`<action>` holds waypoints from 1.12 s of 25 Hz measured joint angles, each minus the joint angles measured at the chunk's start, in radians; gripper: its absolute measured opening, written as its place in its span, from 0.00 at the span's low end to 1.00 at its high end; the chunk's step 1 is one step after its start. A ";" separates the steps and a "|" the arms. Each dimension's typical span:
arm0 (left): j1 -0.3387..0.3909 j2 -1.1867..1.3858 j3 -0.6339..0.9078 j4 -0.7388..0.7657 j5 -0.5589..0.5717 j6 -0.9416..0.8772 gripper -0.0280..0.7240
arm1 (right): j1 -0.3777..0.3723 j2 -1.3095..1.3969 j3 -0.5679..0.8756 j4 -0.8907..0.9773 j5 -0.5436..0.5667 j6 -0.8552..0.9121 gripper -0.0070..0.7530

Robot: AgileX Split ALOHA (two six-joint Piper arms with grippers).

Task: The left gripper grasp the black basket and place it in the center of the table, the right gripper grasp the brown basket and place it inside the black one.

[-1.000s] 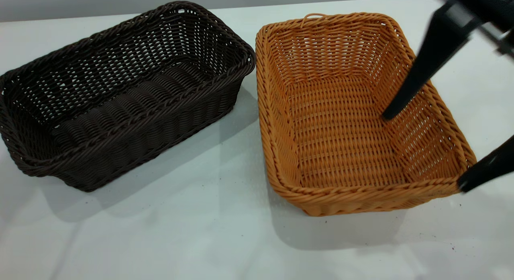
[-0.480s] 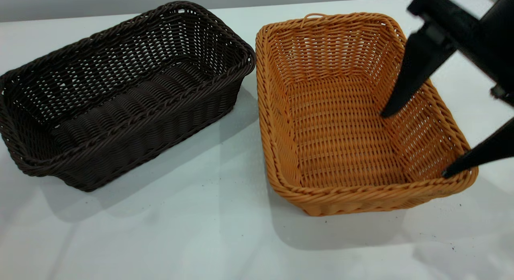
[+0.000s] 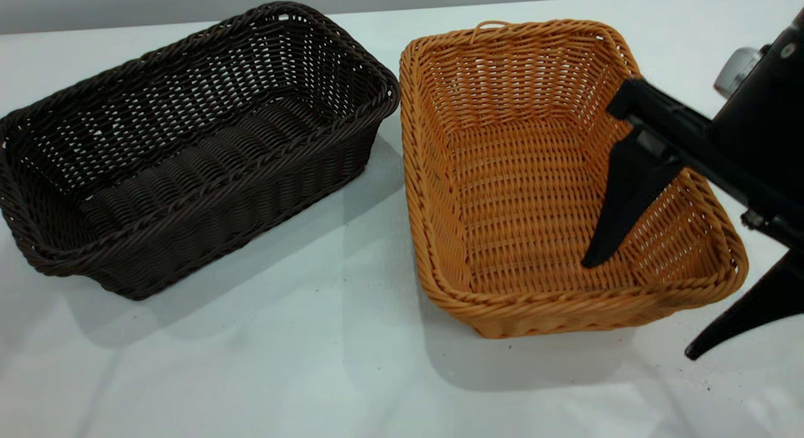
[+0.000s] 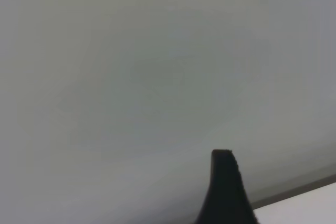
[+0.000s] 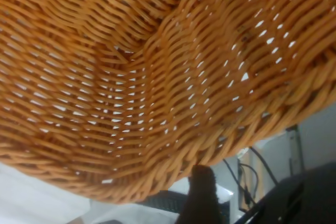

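Now your right pincer (image 3: 634,309) stands wide apart and straddles the brown basket's (image 3: 534,193) near right corner: one finger inside by the right wall, the other outside above the worktop (image 3: 314,362). The basket's long axis runs away from you, its loop at the far end. Well left sits the black basket (image 3: 188,142), angled, seemingly not yet centred. Your left pincer (image 4: 224,192) shows one fingertip only; its spread I cannot tell.

A grey wall (image 3: 157,4) behind — black cables (image 5: 247,169) farther off
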 joint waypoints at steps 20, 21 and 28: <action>0.000 0.000 0.000 0.000 0.000 0.002 0.62 | 0.000 0.141 0.000 0.162 -0.070 -0.117 0.76; 0.000 0.000 0.000 0.000 0.000 0.002 0.62 | 0.000 0.145 0.000 0.174 -0.074 -0.130 0.76; 0.000 0.000 0.000 0.000 0.011 0.001 0.62 | 0.000 0.150 0.000 0.288 -0.161 -0.231 0.71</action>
